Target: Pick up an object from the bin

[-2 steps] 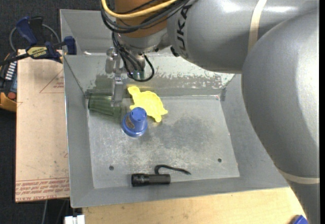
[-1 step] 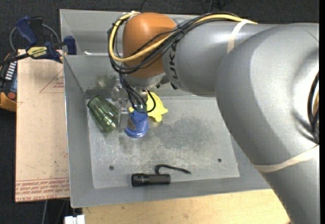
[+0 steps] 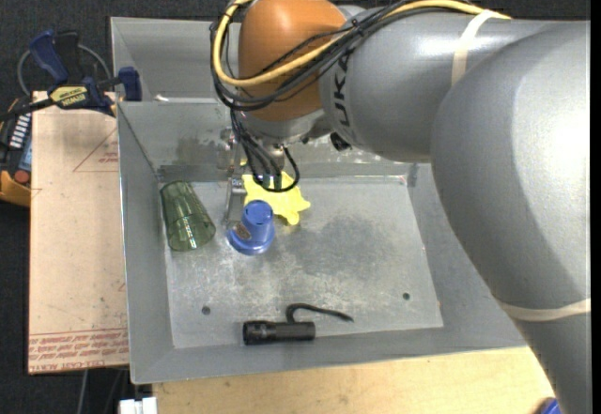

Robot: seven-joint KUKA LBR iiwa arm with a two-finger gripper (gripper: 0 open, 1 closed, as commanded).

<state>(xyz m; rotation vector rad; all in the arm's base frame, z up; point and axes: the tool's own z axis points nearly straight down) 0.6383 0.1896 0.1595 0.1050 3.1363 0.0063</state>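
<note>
Down low in the grey metal bin [image 3: 141,243], beneath the arm's orange cover and its looped yellow and black cables: the gripper [image 3: 240,201], over the back-left part of the floor. Wide or narrow — cannot tell, with cover, cables and the blue thing crowding the view of it.

Directly in front of the gripper and a shade to its right, pressed close: a small blue cylinder [image 3: 252,226], flared to a wider rim at its near end, tilted on the floor. Touching it, gripped by it, or merely beside it — cannot tell.

Just to the gripper's right, partly behind the blue cylinder: a flat yellow piece [image 3: 286,203] with a lobed edge, lying on the floor, its far edge tucked under the black cables.

To the gripper's left, near yet clearly apart: a clear green cup [image 3: 185,215], lying on its side, wider mouth turned toward the front wall, narrower base toward the back.

Well in front of the gripper, close to the front wall: a black torch-shaped stick [image 3: 279,331], lying crosswise. Just behind that stick's right end, a thin black curved hook [image 3: 321,313]; joined to the stick or only lying against it, cannot tell. Bare speckled floor between these two and the gripper.
</note>
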